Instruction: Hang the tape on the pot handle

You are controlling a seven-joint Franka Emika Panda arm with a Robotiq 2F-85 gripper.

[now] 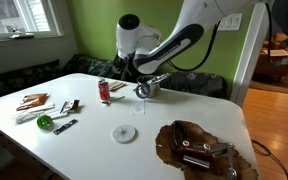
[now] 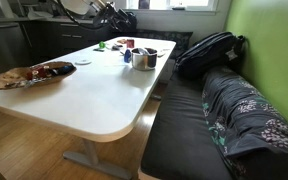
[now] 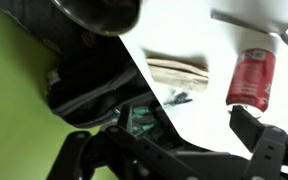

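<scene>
The small steel saucepan [image 1: 154, 88] stands at the far side of the white table, also in an exterior view [image 2: 146, 58] and at the top of the wrist view [image 3: 99, 12]. The blue tape [image 1: 141, 91] is a small ring right against the pot's side, where the pot handle sticks out; it also shows in an exterior view [image 2: 127, 57]. The handle itself is too small to make out, so I cannot tell whether the ring hangs on it. My gripper [image 1: 125, 66] hovers well above the table, off to the side of them, open and empty [image 3: 194, 135]. The tape is out of the wrist view.
A red can [image 1: 104, 91] [image 3: 252, 78] stands near the pot. A flat white disc [image 1: 124, 133] lies mid-table. A brown wooden tray [image 1: 199, 150] with tools sits at one end, and small tools and a green object [image 1: 45, 122] at the other. A bench with a black bag [image 2: 209, 50] runs along the table.
</scene>
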